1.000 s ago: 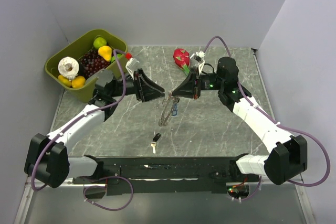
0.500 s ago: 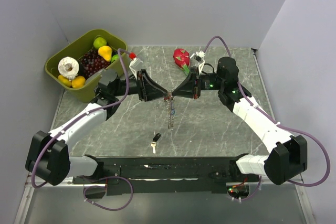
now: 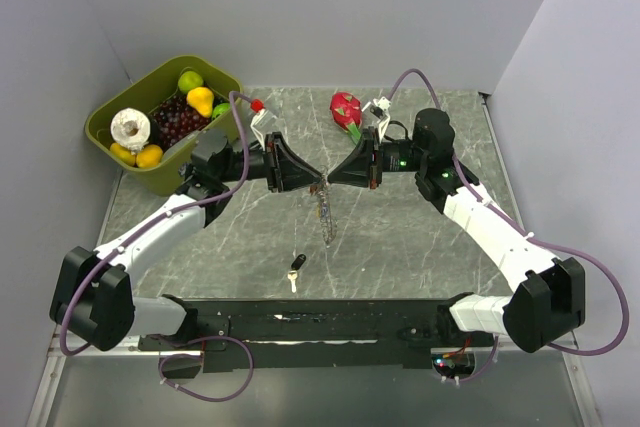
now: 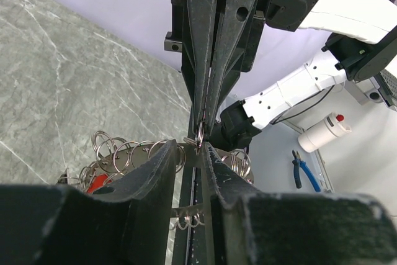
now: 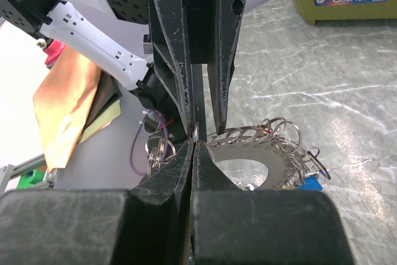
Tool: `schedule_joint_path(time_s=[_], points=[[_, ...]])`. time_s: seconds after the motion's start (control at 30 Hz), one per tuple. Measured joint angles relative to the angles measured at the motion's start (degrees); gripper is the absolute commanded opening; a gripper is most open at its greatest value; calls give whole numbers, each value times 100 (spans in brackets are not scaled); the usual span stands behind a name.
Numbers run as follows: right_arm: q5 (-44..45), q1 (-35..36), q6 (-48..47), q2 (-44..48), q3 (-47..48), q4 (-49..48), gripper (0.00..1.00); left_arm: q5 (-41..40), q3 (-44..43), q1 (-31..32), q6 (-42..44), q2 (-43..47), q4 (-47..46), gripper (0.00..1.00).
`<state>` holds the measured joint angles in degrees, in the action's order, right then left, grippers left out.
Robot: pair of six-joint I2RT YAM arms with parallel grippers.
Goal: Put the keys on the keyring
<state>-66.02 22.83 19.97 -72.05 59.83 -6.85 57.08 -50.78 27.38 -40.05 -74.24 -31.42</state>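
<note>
Metal keyring (image 5: 273, 167), fringed with wire loops (image 5: 283, 131), hangs from tapered black jaws.

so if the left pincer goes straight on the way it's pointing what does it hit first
Most likely the keyring, at the loop pinched in the right pincer's tip directly ahead. The right pincer itself comes right behind it, as the two point tip to tip.

Left jaws ajar, right jaws pinched tight
</note>
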Motion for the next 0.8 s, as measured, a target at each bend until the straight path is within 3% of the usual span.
schedule_joint_path(time_s=[0.23,0.67,0.8], points=[[2,0,13,-4,-7,-4,0,11,-79,24,22,-87,48,18],[0,0,13,-9,-9,-2,0,33,-111,72,39,-138,90,20],[0,0,13,-11,-11,0,0,59,-120,92,42,-168,98,1]])
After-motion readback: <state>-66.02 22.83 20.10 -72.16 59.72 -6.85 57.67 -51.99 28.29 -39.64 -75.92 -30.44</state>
